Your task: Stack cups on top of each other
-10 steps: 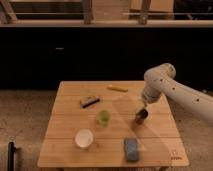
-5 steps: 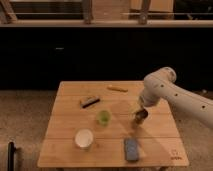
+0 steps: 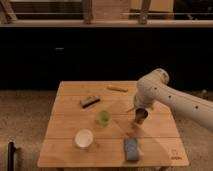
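The dark grey metallic tumbler [image 3: 140, 116] is at the right middle of the wooden table [image 3: 65, 150]. My gripper [image 3: 139, 111] is right at its top, at the end of the white arm that comes in from the right. The tumbler rests on the table and is not held. The light green cup [image 3: 103, 118] stands upright near the table's middle, left of the tumbler and apart from it. The wider white cup [image 3: 83, 138] stands at the front left.
A flat blue-grey pad [image 3: 131, 149] lies at the front, below the tumbler. A black-and-wood brush-like bar [image 3: 90, 102] lies at the back left. A small yellow piece [image 3: 118, 89] lies near the back edge. A dark wall is behind the table.
The arm's elbow has swung lower and nearer over the table's right side. The tumbler and gripper stay at nearly the same spot. The other cups have not moved.
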You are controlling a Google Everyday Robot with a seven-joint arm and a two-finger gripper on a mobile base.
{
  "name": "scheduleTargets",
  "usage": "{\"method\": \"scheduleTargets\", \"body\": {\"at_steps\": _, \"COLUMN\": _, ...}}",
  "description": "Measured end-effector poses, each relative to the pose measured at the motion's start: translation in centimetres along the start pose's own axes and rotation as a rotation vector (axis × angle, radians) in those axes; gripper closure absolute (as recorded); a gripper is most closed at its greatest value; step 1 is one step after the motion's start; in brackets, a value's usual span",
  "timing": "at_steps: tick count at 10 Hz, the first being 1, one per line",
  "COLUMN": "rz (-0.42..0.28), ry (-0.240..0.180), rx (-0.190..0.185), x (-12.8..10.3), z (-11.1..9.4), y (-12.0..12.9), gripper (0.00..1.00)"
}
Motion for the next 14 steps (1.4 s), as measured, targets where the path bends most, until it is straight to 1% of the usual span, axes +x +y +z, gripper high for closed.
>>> {"method": "scheduleTargets", "body": {"at_steps": 2, "rz": 0.094, "ry": -0.011, "rx": -0.008, "x": 0.3, "z": 0.6, "y": 0.9, "gripper": 0.2}}
{"method": "scheduleTargets", "body": {"at_steps": 4, "rz": 0.172, "ry": -0.035, "rx": 0.0, "x": 0.4, "z": 1.4, "y": 1.7, "gripper": 0.2}}
{"method": "scheduleTargets", "body": {"at_steps": 5, "rz": 0.192, "ry": -0.045, "rx": 0.008, "x": 0.4, "z": 1.8, "y": 1.8, "gripper": 0.2}}
{"method": "scheduleTargets", "body": {"at_steps": 7, "rz": 0.234, "ry": -0.078, "rx": 0.042, "x": 0.3, "z": 2.8, "y": 2.1, "gripper": 0.2}}
{"method": "scheduleTargets", "body": {"at_steps": 9, "rz": 0.254, "ry": -0.112, "rx": 0.059, "x": -0.2, "z": 4.0, "y": 2.2, "gripper": 0.2}}
{"method": "scheduleTargets", "body": {"at_steps": 11, "rz": 0.286, "ry": -0.127, "rx": 0.062, "x": -0.5, "z": 5.0, "y": 1.8, "gripper": 0.2}}
{"method": "scheduleTargets", "body": {"at_steps": 14, "rz": 0.343, "ry": -0.117, "rx": 0.046, "x": -0.7, "z": 5.7, "y": 1.7, "gripper": 0.2}}
